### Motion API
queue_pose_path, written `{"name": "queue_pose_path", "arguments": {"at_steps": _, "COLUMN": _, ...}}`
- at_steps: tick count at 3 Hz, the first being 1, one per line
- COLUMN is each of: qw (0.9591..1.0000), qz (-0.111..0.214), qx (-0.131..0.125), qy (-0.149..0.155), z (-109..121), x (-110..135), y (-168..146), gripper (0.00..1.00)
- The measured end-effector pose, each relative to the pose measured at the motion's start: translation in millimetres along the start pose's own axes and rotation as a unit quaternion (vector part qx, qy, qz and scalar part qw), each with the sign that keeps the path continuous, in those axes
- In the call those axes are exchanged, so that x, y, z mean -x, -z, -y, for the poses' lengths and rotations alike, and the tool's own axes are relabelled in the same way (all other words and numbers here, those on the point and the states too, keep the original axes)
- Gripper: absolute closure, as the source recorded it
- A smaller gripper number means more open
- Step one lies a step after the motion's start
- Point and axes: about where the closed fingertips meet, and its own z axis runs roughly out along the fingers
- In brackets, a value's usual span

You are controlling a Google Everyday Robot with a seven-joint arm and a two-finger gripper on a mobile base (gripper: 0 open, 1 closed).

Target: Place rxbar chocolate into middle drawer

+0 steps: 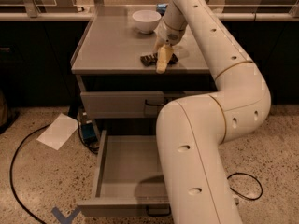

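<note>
No legible text; jaws at rxbar chocolate (149,59).

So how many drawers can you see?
2. One shut drawer sits just under the tabletop; one open drawer is pulled out below. The arm may hide more. The hand is down at the rxbar chocolate.
</note>
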Motion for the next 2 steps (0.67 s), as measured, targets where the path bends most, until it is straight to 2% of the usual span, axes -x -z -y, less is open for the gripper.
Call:
{"name": "queue_pose_path", "arguments": {"at_steps": 1, "qw": 1.0000, "qz": 0.000, "qx": 0.000, "qy": 0.000, "z": -5.4, "x": 0.1, "y": 2.6, "gripper": 0.85}}
{"name": "queue_pose_path", "arguments": {"at_steps": 2, "qw": 1.0000, "qz": 0.000, "qx": 0.000, "qy": 0.000, "z": -8.4, "x": 1.4, "y": 8.0, "gripper": 1.00}}
